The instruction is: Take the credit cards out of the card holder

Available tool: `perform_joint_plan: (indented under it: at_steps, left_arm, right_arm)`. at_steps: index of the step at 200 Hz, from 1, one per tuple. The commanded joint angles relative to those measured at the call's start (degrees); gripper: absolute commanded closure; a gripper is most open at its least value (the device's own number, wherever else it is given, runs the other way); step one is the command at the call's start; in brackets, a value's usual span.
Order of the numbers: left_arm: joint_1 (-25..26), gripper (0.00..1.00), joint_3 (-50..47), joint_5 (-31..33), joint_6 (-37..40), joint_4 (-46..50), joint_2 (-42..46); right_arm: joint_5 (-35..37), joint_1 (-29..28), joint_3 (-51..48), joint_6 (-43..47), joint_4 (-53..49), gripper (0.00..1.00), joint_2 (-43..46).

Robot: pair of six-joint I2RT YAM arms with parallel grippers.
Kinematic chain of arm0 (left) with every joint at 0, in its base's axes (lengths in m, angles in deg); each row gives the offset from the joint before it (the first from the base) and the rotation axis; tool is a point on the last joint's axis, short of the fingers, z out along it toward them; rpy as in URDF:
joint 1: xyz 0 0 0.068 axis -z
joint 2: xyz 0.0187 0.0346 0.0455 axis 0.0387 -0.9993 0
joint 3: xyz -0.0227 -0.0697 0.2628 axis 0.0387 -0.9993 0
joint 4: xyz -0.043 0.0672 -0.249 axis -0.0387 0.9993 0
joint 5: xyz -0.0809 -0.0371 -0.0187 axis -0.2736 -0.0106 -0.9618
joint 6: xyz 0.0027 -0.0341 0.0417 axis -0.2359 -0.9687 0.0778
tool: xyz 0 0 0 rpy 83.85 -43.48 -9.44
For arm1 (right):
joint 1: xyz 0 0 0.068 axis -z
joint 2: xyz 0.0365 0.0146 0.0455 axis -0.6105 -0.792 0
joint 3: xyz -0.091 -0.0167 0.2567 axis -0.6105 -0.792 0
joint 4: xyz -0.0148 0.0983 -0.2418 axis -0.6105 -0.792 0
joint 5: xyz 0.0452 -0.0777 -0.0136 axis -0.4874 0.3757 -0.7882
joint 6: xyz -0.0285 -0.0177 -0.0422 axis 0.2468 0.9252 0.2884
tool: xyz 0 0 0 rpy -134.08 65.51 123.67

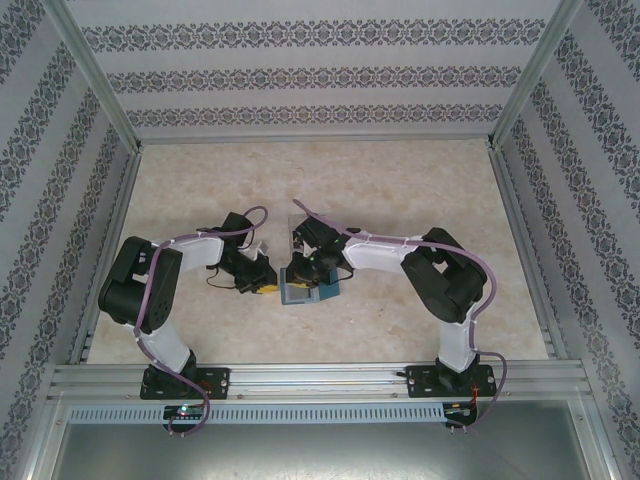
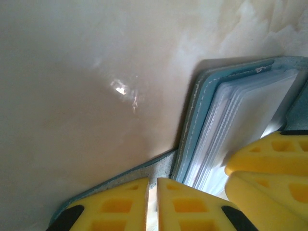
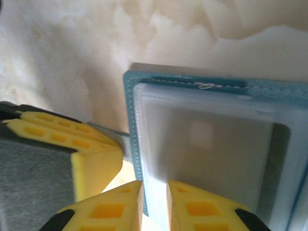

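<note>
Lying open, card holder [image 3: 211, 139], just under left gripper [image 2: 152, 202] and right gripper [image 3: 155, 204].

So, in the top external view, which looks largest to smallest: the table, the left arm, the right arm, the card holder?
1. table
2. left arm and right arm: they look about alike, so I do not rank them
3. card holder, clearly the smallest

Beige marbled table [image 1: 200, 190] inside patterned walls [image 1: 320, 70].
</note>
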Motion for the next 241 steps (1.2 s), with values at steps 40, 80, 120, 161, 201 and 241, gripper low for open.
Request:
perform_joint_plan:
  at_steps: [40, 80, 120, 161, 201, 241]
  left_arm:
    - [-0.9, 0.87, -1.0, 1.9, 0.3, -1.1, -1.3]
    - [-1.1, 0.87, -0.7, 1.9, 0.6, -1.1, -1.8]
    - [-1.3, 0.87, -0.5, 1.8, 0.5, -1.0, -1.8]
    - [-1.4, 0.87, -0.2, 2.0, 0.8, -0.3, -1.8]
    - [-1.7, 0.87, -0.1, 2.0, 1.1, 0.3, -1.9]
    - [-1.8, 0.87, 0.1, 2.1, 1.1, 0.5, -1.9]
  right_arm:
    - [5.2, -0.9, 3.5, 1.7, -10.1, 0.66, -1.4]
    - [10.7, -1.3, 5.4, 2.9, -16.6, 0.55, -0.8]
    - [16.4, -1.9, 8.7, 5.2, -23.9, 0.48, -0.6]
    - [21.5, -2.5, 11.7, 7.1, -29.6, 0.44, -0.9]
    - [25.6, -2.8, 13.7, 8.4, -33.8, 0.42, -0.8]
    - [28.2, -2.8, 13.9, 9.1, -36.1, 0.43, -0.2]
